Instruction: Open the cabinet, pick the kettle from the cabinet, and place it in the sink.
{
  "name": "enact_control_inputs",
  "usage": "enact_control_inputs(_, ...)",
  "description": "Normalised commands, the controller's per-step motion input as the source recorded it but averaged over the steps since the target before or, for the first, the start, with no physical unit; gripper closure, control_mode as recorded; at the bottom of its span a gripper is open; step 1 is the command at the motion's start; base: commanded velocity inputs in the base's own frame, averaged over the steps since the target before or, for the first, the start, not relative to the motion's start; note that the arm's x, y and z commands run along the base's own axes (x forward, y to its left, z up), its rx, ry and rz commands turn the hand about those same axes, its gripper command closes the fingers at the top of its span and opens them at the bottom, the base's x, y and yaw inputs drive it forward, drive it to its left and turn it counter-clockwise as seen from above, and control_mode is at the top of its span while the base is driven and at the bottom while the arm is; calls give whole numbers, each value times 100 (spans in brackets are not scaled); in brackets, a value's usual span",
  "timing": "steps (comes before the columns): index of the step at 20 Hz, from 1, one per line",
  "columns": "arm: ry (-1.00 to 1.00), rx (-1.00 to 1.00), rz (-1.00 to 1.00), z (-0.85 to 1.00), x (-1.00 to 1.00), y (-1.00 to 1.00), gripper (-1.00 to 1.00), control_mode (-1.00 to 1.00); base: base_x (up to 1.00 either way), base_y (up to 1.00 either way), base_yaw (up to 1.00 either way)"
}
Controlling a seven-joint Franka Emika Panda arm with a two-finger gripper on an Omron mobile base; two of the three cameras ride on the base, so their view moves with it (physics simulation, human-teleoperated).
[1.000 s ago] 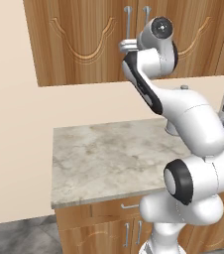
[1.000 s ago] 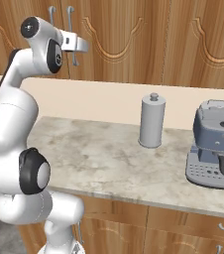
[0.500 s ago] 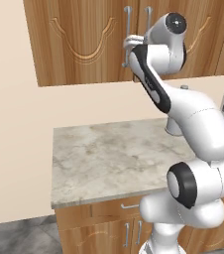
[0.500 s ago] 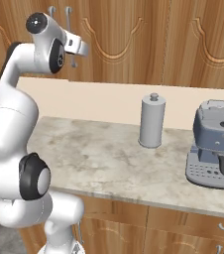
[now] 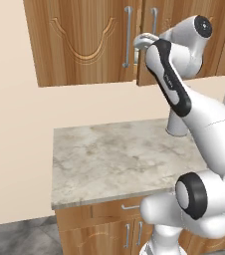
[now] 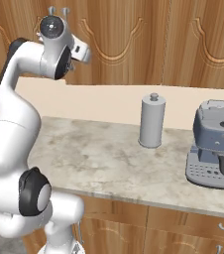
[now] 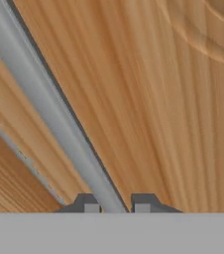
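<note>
Stage: opening the cabinet point(image 5: 89, 40); first step of three, judged not finished.
Done so far: gripper point(image 7: 113, 204) is up at a door handle point(image 7: 49, 114); in the hand view the silver bar runs between the two finger tips.
Door state: in the left base view the right door's edge seems to stand slightly proud of the left door, with a dark seam between them. Could be a first crack open; cannot say for sure.
Left to do: swing the door wide, find and lift out the kettle, carry it to the sink.
Pincer: jaws narrow, one tip on each side of the bar, close to it. Looks like a grip on the handle, but actual contact cannot be told from these pictures.
Cabinet, look: warm wood with strong grain, carved curved lines on each door panel, long upright silver bar handles set near the middle seam.
Cabinet, place: on the wall above the marble-like counter point(image 5: 114, 159), with a beige wall between them.
Also on counter: a tall grey canister point(image 6: 151, 120) with a knob, and a blue-grey coffee machine point(image 6: 215, 144) well to its right.
Risk, judged: the thin round bar could slip from the tips if the pull does not follow the door's swing.
</note>
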Motion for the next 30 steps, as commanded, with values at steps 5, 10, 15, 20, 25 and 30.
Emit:
enact_control_inputs(5,0,12,11,-4,-44,0,100,-100,0,0,0)
enact_control_inputs(10,0,10,14,-5,-48,0,100,-100,0,0,0)
enact_control_inputs(15,-3,7,15,-1,-48,0,100,-100,0,0,0)
enact_control_inputs(20,-8,3,16,0,-49,-1,100,-100,0,0,0)
enact_control_inputs(25,-6,0,16,0,-49,-7,100,-100,0,0,0)
enact_control_inputs(30,-6,2,14,0,-48,-14,100,-100,0,0,0)
